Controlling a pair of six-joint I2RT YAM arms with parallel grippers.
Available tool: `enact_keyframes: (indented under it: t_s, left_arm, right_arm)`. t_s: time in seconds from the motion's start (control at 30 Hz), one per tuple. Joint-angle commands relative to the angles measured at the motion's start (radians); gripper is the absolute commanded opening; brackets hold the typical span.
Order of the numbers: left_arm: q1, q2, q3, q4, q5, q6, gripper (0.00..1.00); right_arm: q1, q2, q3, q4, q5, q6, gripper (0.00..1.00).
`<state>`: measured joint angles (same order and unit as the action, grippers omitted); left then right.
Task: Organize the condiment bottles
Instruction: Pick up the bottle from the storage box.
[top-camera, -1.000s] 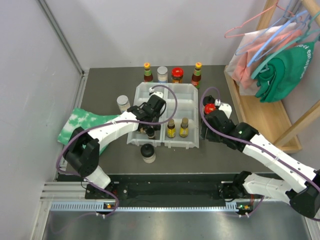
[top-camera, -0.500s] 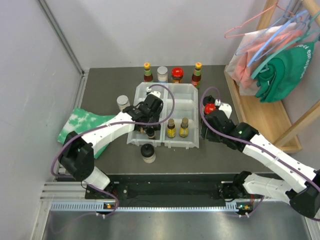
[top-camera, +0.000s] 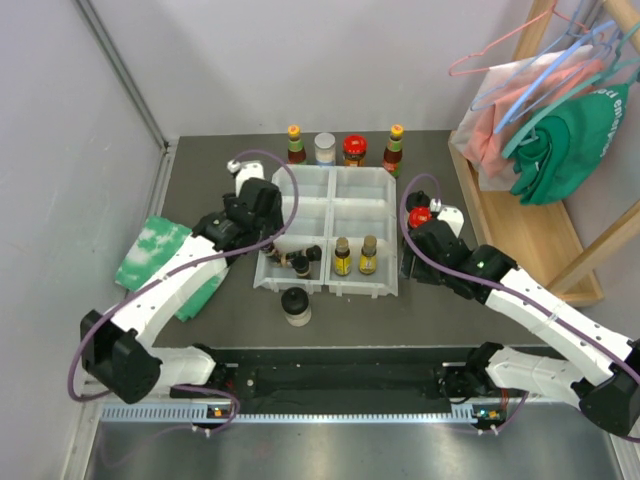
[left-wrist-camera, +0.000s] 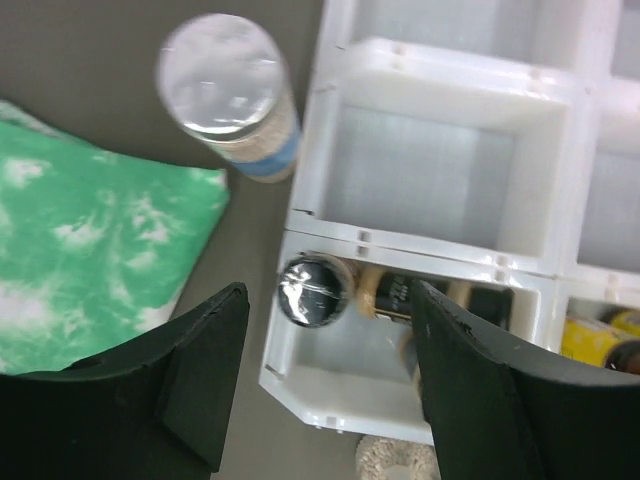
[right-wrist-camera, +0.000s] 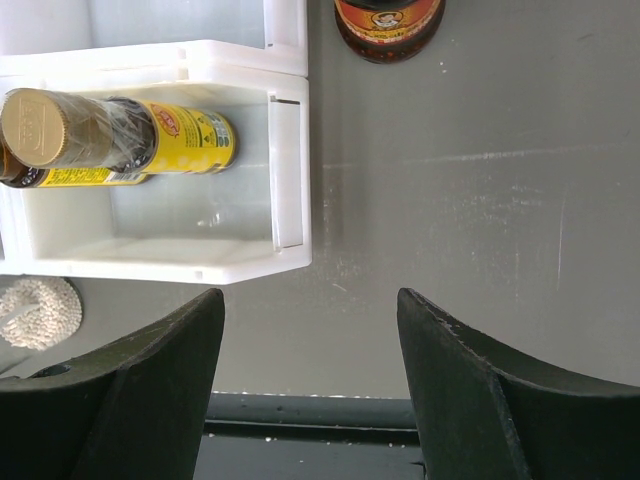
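Observation:
The condiment bottles are spread about the white tray (top-camera: 330, 180). Two black-capped bottles (top-camera: 300, 262) lie in its front-left compartment, and one cap (left-wrist-camera: 314, 290) shows from above. Two yellow-labelled bottles (top-camera: 356, 257) (right-wrist-camera: 120, 135) stand in the front-right compartment. Several bottles (top-camera: 340, 148) line the table behind the tray. A clear pale-lidded jar (left-wrist-camera: 225, 90) stands left of the tray. My left gripper (top-camera: 258, 222) (left-wrist-camera: 329, 300) hangs open above the tray's left wall, holding nothing. My right gripper (top-camera: 410, 262) (right-wrist-camera: 310, 300) is open over bare table, near a red-lidded bottle (top-camera: 418, 214) (right-wrist-camera: 390, 20).
A green-white cloth (top-camera: 160, 255) (left-wrist-camera: 90, 250) lies left of the tray. A dark-capped jar (top-camera: 296, 306) stands just in front of the tray. A wooden rack (top-camera: 520, 210) with hangers and clothes stands at the right. A metal rail runs along the left wall.
My left gripper has opened, lifted away from the black-capped bottles in the front-left compartment, and drawn back left out of the tray. The right arm has stayed still.

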<state>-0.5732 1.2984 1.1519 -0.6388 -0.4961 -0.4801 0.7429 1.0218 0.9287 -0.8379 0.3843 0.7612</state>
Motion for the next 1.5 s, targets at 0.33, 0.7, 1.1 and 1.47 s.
enact_keyframes:
  t_s: [0.33,0.7,1.1,1.47]
  left_arm:
    - [0.114,-0.011,-0.138,0.068,0.14,-0.083,0.72]
    - [0.122,0.047,-0.172,0.113,0.16,-0.1,0.7]
    - [0.128,0.081,-0.19,0.166,0.178,-0.084,0.5]
    - [0.128,0.029,-0.121,0.107,0.194,-0.025,0.0]
  right_arm:
    - [-0.01,-0.022,-0.005,0.017,0.011,-0.005,0.69]
    - [-0.008,-0.026,-0.011,0.013,0.014,-0.003,0.69]
    - [-0.01,-0.035,-0.013,0.008,0.025,-0.007,0.69]
    - [-0.008,-0.049,-0.007,-0.003,0.036,-0.005,0.69]
